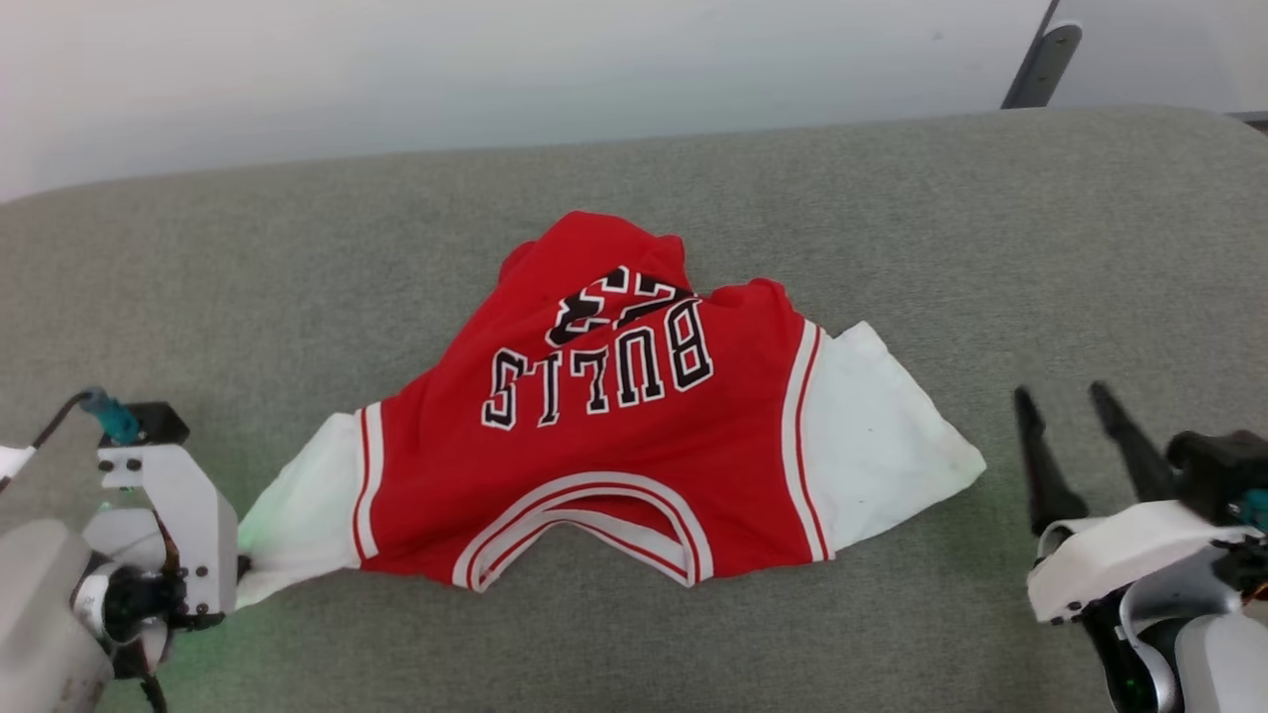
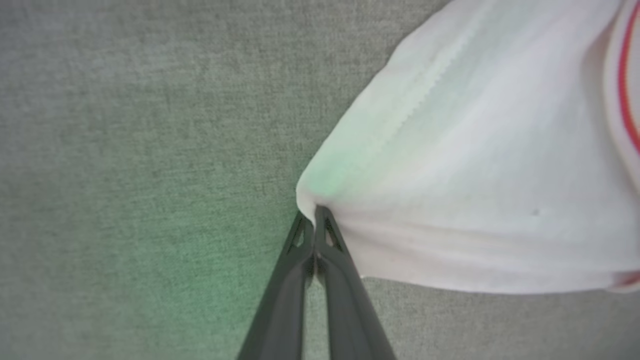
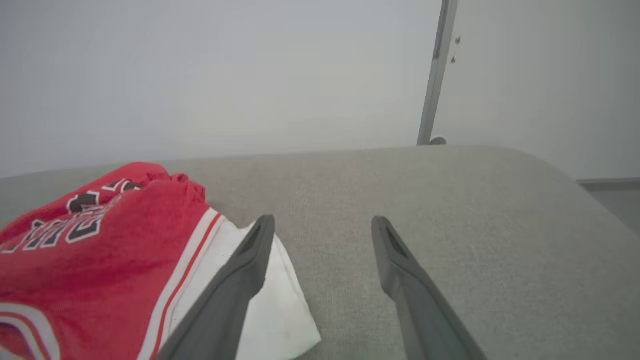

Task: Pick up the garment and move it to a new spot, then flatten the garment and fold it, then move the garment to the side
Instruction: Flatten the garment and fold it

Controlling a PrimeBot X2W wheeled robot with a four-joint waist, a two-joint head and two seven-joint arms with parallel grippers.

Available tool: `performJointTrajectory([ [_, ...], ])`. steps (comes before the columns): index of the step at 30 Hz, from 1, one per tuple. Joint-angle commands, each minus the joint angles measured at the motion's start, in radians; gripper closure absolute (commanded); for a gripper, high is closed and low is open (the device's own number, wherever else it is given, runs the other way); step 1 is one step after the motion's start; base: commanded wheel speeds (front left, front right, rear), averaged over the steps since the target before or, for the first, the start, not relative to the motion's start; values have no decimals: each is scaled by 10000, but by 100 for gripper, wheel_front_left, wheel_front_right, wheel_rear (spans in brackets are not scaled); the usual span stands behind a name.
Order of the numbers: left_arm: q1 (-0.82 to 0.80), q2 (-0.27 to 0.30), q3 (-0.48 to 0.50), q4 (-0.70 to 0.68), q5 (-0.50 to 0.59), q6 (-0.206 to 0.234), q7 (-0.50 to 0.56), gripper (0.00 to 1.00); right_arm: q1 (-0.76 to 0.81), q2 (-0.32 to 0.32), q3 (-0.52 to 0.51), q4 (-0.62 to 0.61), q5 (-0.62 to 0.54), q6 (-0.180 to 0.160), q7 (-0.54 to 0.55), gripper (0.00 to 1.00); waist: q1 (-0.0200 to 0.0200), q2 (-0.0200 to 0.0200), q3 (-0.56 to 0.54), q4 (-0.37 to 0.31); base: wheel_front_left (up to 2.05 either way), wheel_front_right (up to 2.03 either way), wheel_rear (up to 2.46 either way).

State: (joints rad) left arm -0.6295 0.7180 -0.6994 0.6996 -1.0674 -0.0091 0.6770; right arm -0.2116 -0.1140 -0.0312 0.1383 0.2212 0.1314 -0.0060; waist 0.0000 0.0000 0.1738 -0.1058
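Note:
The garment, a red jersey with white sleeves and black "BULLS" and "23" print, lies crumpled on the grey padded surface, collar toward me. My left gripper is shut on the tip of the garment's white left sleeve, with the cloth bunched at the fingertips; in the head view the gripper meets that sleeve at the lower left. My right gripper stands open just right of the other white sleeve, fingers apart over bare fabric. In the right wrist view the gripper has the sleeve's corner beside its left finger.
The grey surface ends at a rounded far edge against a pale wall. A dark post leans at the far right behind it. Bare surface stretches all around the garment, widest at the far side and the right.

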Motion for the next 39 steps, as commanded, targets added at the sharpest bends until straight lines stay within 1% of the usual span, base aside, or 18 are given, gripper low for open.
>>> performJointTrajectory([
  [1, 93, -256, -128, 118, 58, -63, -72, 100, -28, -51, 68, 83, 113, -16, 228, 0, 0, 0, 81, 97, 0, 0, 0],
  [8, -496, -591, -164, 365, 280, -391, -560, 100, -577, -606, 491, 956, 730, -16, 2566, 0, 0, 0, 365, 497, 0, 0, 0],
  [12, -771, -781, -246, 539, 392, -542, -696, 100, -974, -751, 589, 1551, 1018, -15, 3693, 0, 0, 0, 530, 730, 0, 0, 0],
  [14, -903, -886, -287, 631, 440, -609, -728, 100, -1144, -860, 654, 1798, 1015, -15, 4151, 0, 0, 0, 597, 830, 0, 0, 0],
  [20, -1186, -1124, -381, 883, 509, -813, -932, 100, -1438, -916, 1120, 2718, 1066, -13, 5410, 0, 0, 0, 716, 1033, 0, 0, 0],
  [21, -1229, -1149, -394, 921, 509, -836, -955, 100, -1469, -928, 1231, 2839, 1072, -13, 5577, 100, 0, 0, 727, 1051, 0, 0, 0],
  [25, -1521, -1162, -376, 965, 508, -936, -1029, 100, -1837, -960, 1303, 2815, 1356, -12, 5751, 100, 0, 0, 705, 1097, 0, 0, 0],
  [30, -2346, -1031, -386, 599, 746, -996, -1060, 100, -2726, -1190, 1019, 2174, 2119, -13, 5747, 100, 0, 0, 448, 1162, 0, 0, 0],
  [32, -2717, -1059, -330, 365, 809, -1002, -1078, 100, -3059, -1184, 924, 1909, 2531, -13, 5781, 100, 0, 0, 262, 1188, 0, 0, 0],
  [36, -3520, -1130, -289, -128, 1012, -932, -1101, 100, -3926, -1362, 862, 1436, 3078, -13, 5846, 100, 0, 0, -185, 1259, 0, 0, 0],
  [39, -4110, -1211, -194, -405, 1126, -867, -1176, 100, -4589, -1367, 907, 1208, 3318, -13, 5724, 100, 0, 0, -513, 1314, 0, 0, 0],
])
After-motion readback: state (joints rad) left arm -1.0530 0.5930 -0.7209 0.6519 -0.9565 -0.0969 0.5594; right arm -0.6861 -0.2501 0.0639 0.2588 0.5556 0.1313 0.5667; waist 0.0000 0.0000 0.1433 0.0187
